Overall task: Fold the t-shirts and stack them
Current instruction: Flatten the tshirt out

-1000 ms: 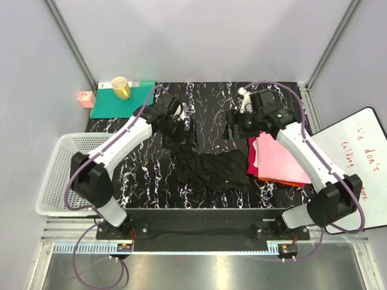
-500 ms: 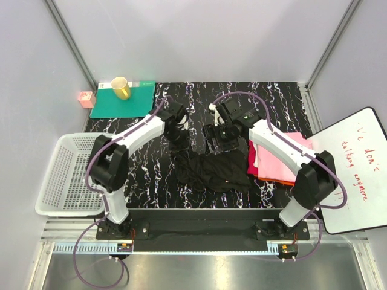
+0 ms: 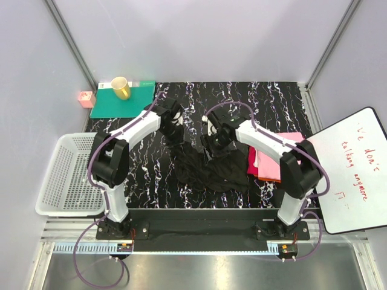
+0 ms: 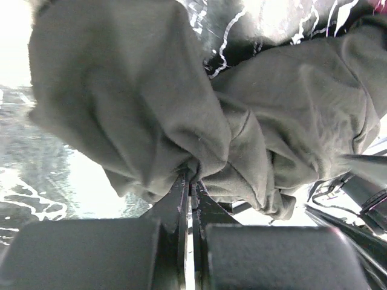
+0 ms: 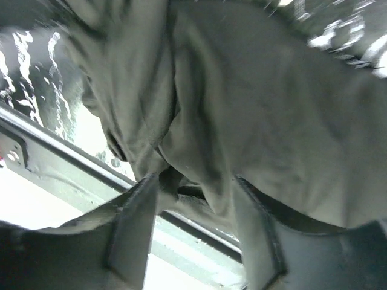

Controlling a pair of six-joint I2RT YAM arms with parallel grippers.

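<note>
Lying in a crumpled heap, the black t-shirt (image 3: 208, 170) is sitting near the middle of the dark marbled worktop (image 3: 272, 103), unfolded, with no lettering showing from above. It is sagging in deep soft folds, so it is looking light, limp and likely to slump wherever it is not being supported. It is not fragile. The thin knit is probably going to slide over itself, so a grip on a single loose fold may be dragging only one layer.

The left pincer (image 4: 190, 176) is pinching a gathered ridge of the black cloth, with its jaws almost meeting on the fabric. The right pincer (image 5: 195, 184) is standing with its jaws apart and a hanging fold between them. The wrist view is too crowded with cloth to be sure, but it does not seem to be clamping yet.

Better holds would likely be the shoulder seams or the hem corners, one per pincer, so the shirt is spreading flat when lifted.

Folded pink (image 3: 269, 162) and red (image 3: 251, 158) shirts are waiting in a stack just right of the heap. A white basket (image 3: 47, 175) is sitting at the far left.
</note>
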